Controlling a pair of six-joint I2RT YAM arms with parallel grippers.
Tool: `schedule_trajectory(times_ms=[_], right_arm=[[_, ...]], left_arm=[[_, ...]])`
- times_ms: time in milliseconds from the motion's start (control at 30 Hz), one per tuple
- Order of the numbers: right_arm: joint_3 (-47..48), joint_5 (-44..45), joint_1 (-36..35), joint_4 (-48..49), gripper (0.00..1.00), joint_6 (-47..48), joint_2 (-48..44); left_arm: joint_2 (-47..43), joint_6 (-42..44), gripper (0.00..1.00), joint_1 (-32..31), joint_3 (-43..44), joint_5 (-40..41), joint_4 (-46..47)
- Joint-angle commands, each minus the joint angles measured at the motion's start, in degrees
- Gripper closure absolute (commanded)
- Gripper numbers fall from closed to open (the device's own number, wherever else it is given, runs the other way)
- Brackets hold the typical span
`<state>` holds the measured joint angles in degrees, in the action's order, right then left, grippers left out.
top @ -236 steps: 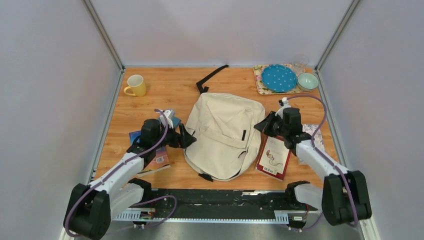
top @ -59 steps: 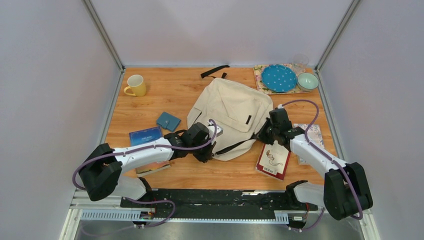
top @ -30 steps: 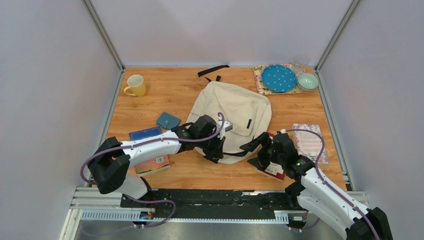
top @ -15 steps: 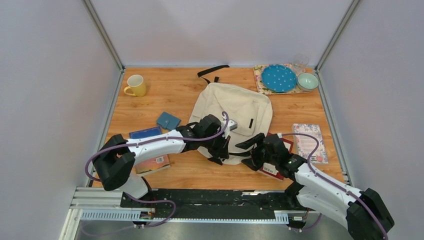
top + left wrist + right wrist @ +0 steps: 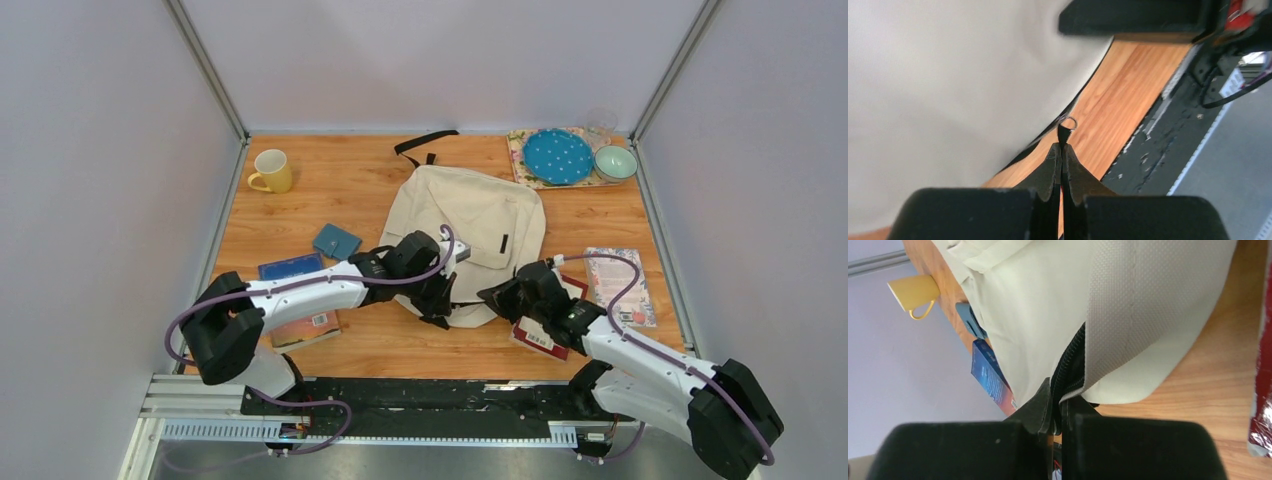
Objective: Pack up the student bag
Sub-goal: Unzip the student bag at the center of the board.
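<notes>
While the student bag [image 5: 470,215] lies centred on the bench [image 5: 300,190], my left pincer [image 5: 1062,152] clamps its zipper pull [image 5: 1064,132] and my right pincer [image 5: 1058,392] the zipper edge [image 5: 1072,362]; unzipping next, I judge, needs them drawn apart.

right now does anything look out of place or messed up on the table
Nothing spilled or damaged. The student bag lies skewed, one black strap trailing toward the far edge, and the red book sits half hidden under the right arm.
</notes>
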<state>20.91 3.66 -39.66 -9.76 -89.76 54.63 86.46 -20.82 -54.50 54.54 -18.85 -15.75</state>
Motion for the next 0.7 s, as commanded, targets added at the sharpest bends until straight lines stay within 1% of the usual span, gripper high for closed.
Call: schedule_trajectory(times_ms=[0, 33, 100, 167, 200, 267, 333, 367, 433, 500, 533, 567, 600, 667], right_arm=[[6.3, 6.3, 1.4, -0.8, 1.00, 10.5, 0.9], [7.1, 6.1, 1.6, -1.0, 1.00, 14.4, 1.3], [9.2, 4.9, 2.0, -2.2, 1.00, 18.5, 2.6], [10.1, 3.3, 2.0, -2.4, 1.00, 23.5, 3.5], [10.7, 2.6, 2.1, -2.4, 1.00, 24.8, 4.2], [11.3, 0.1, 2.5, -1.8, 1.00, 30.0, 4.9], [12.2, -0.4, 2.7, -2.3, 1.00, 32.9, 5.5], [12.6, -0.8, 2.9, -2.2, 1.00, 35.5, 5.6], [13.9, -1.0, 3.4, -3.1, 1.00, 37.5, 6.0], [15.0, -2.0, 3.9, -3.2, 1.00, 41.4, 6.5], [15.7, -2.5, 4.2, -3.3, 1.00, 42.7, 7.6], [17.3, -5.0, 4.5, -3.3, 1.00, 44.0, 8.4], [18.2, -6.2, 4.6, -3.4, 1.00, 46.8, 9.4], [20.6, -8.4, 4.8, -3.2, 1.00, 49.6, 12.1]], left_arm=[[-6.1, 4.5, 1.00, -0.3, -4.0, 11.8, -6.1], [-6.9, 4.9, 1.00, -0.2, -5.0, 14.2, -6.8], [-9.3, 5.7, 1.00, 1.5, -8.2, 18.6, -8.6], [-11.2, 6.0, 1.00, 3.5, -10.0, 18.7, -9.6], [-11.7, 6.1, 1.00, 6.0, -11.2, 20.4, -10.6], [-13.1, 6.3, 1.00, 8.3, -12.0, 22.4, -12.0], [-13.7, 6.8, 1.00, 11.0, -12.8, 24.9, -13.6], [-14.3, 6.7, 1.00, 11.7, -13.1, 25.5, -14.0], [-14.6, 6.9, 1.00, 12.9, -13.7, 27.2, -15.1], [-14.9, 7.2, 1.00, 12.9, -13.6, 28.0, -16.4], [-15.1, 7.5, 1.00, 13.0, -13.7, 27.0, -16.5], [-16.0, 7.9, 1.00, 12.9, -13.8, 25.5, -16.4], [-16.6, 8.7, 1.00, 13.0, -14.4, 21.0, -15.1], [-18.9, 9.7, 1.00, 13.0, -15.3, 15.1, -13.0]])
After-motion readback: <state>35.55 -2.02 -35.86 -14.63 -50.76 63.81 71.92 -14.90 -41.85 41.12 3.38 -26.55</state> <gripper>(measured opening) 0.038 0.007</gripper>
